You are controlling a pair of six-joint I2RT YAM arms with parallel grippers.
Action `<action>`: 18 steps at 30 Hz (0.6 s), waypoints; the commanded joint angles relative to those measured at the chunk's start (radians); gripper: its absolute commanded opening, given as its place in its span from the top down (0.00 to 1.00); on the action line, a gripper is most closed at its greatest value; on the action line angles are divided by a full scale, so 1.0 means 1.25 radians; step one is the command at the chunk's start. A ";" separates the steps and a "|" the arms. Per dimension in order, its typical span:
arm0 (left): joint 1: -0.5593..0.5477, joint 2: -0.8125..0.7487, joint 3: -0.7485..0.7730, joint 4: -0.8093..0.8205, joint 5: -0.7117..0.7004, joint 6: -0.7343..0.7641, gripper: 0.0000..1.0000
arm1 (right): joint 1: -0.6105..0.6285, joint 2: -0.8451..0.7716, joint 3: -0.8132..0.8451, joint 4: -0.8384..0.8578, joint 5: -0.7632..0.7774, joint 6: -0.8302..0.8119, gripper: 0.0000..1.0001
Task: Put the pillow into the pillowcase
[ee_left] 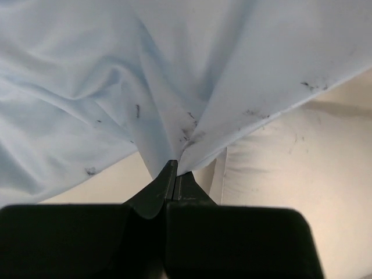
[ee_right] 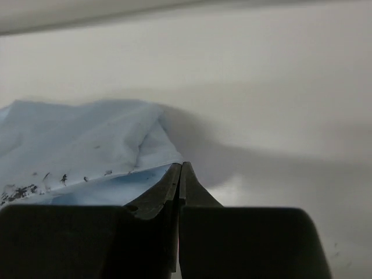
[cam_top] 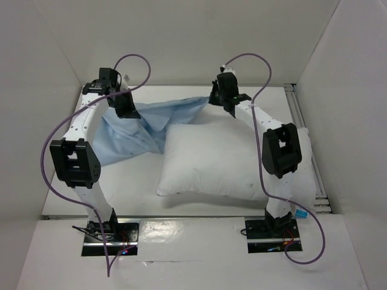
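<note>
The plump white pillow (cam_top: 224,160) lies flat on the table's middle and right, partly under my right arm. Its edge also shows in the left wrist view (ee_left: 290,174). The light blue pillowcase (cam_top: 151,124) is spread behind and left of it, its far edge lifted between both grippers. My left gripper (cam_top: 124,107) is shut on a bunched fold of the pillowcase (ee_left: 174,87), pinched at the fingertips (ee_left: 174,167). My right gripper (cam_top: 225,101) is shut at the pillowcase's (ee_right: 87,151) right corner. The cloth's edge runs into the seam of its closed jaws (ee_right: 181,168).
White walls enclose the table on the left, back and right. An aluminium rail (cam_top: 302,121) runs along the table's right side. Purple cables (cam_top: 51,145) loop off both arms. A small blue tag (cam_top: 300,214) sticks out at the pillow's near right corner.
</note>
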State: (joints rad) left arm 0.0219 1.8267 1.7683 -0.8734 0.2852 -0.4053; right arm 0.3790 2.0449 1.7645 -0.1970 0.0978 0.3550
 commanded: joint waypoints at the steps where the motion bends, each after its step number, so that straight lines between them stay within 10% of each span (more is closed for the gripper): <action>1: -0.033 -0.024 -0.025 -0.017 -0.023 0.038 1.00 | -0.023 -0.061 -0.178 0.083 0.010 0.133 1.00; 4: -0.065 -0.015 -0.034 -0.017 -0.023 0.038 1.00 | -0.056 -0.071 -0.229 0.088 -0.040 0.159 0.98; 7: -0.093 0.003 -0.002 -0.009 -0.016 0.021 1.00 | -0.057 -0.061 -0.180 0.019 -0.066 0.128 0.68; 9: -0.107 0.010 0.047 -0.009 -0.008 0.013 1.00 | -0.038 -0.115 -0.171 -0.008 -0.059 0.078 0.29; 12: -0.125 0.026 0.101 -0.017 -0.016 0.013 1.00 | -0.005 -0.205 -0.171 -0.086 -0.038 0.007 0.06; 18: -0.126 0.041 0.125 -0.033 -0.023 0.013 1.00 | 0.082 -0.392 -0.237 -0.249 -0.001 -0.114 0.00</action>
State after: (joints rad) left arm -0.1368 1.8622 1.8946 -0.9005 0.2626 -0.3946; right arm 0.4145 1.7138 1.4895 -0.3729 0.0601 0.3325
